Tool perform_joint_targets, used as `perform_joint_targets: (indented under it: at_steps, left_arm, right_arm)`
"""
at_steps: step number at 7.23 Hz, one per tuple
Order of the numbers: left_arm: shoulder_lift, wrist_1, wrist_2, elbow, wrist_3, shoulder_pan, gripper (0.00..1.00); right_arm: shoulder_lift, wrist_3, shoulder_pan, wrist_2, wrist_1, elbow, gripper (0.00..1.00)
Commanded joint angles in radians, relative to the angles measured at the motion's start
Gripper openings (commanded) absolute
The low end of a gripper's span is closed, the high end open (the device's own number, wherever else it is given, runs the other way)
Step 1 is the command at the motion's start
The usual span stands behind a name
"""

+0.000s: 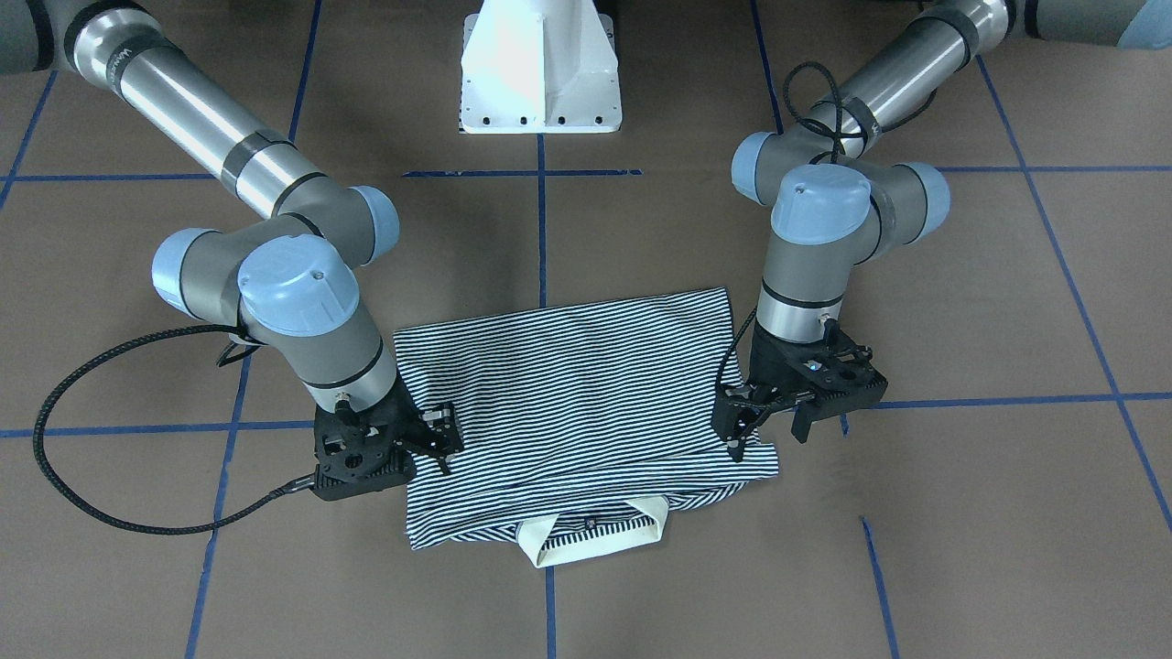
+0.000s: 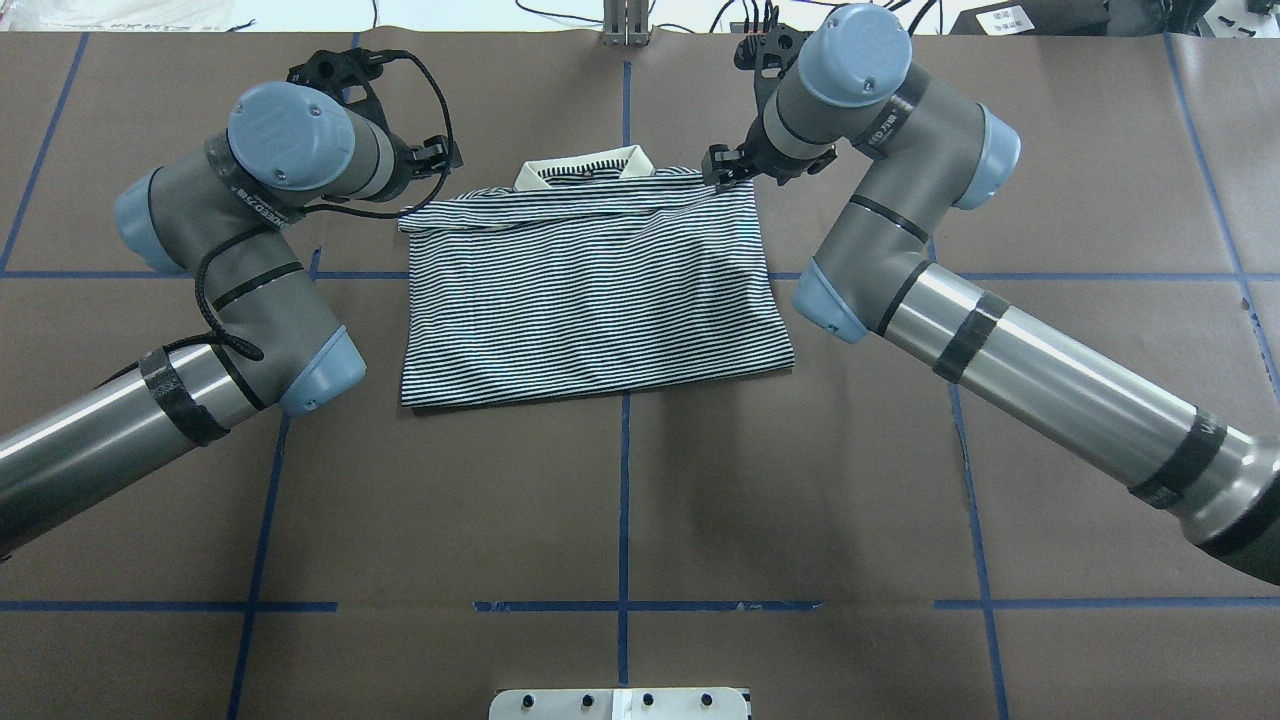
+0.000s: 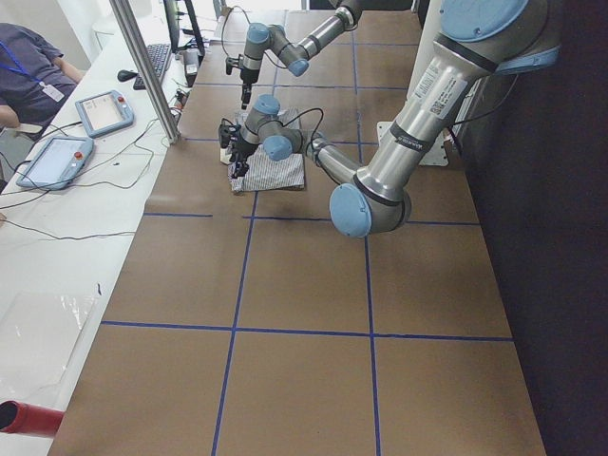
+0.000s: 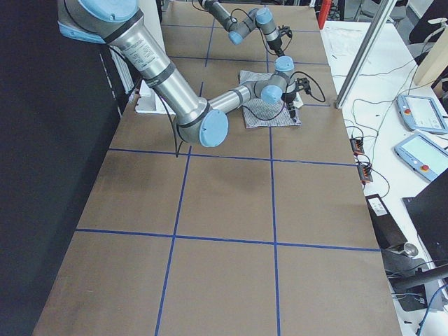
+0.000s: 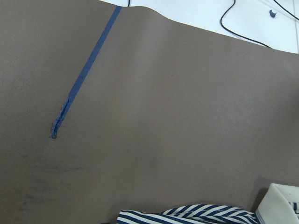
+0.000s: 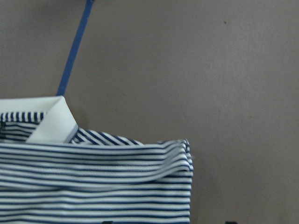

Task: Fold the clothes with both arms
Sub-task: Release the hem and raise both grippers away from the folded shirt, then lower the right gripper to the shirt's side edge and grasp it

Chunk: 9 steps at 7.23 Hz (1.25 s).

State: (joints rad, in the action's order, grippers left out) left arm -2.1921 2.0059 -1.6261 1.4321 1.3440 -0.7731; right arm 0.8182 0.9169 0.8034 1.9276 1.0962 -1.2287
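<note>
1. One striped polo shirt (image 2: 590,300) lies folded flat on the table (image 2: 800,480), a little toward 12 o'clock from the middle in the overhead view.
2. Its cream collar (image 2: 585,165) sticks out at the 12 o'clock edge of the shirt.
3. At the shirt's 10 o'clock corner stands the left gripper (image 1: 769,439). Its fingers (image 1: 732,430) are spread, with one tip just at the cloth edge, and they hold nothing.
4. At the 2 o'clock corner, the right gripper (image 1: 441,447) is over the cloth. Its fingers also look spread, with nothing between them.
</note>
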Motion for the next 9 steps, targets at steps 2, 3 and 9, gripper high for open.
perform_joint_targets:
  at_steps: [2,3,9]
  left_arm:
    - [0.006,-0.004,-0.002,0.083,0.012,0.002,1.00]
    - [0.011,-0.004,-0.002,0.086,0.014,0.005,1.00]
    - [0.015,-0.001,-0.001,0.087,0.012,0.006,1.00]
  right_arm:
    - [0.221,0.155,-0.041,0.057,0.002,-0.233,0.99]
    - [0.220,0.199,-0.073,0.057,0.001,-0.239,0.99]
    - [0.222,0.215,-0.148,0.060,0.001,-0.238,0.92]
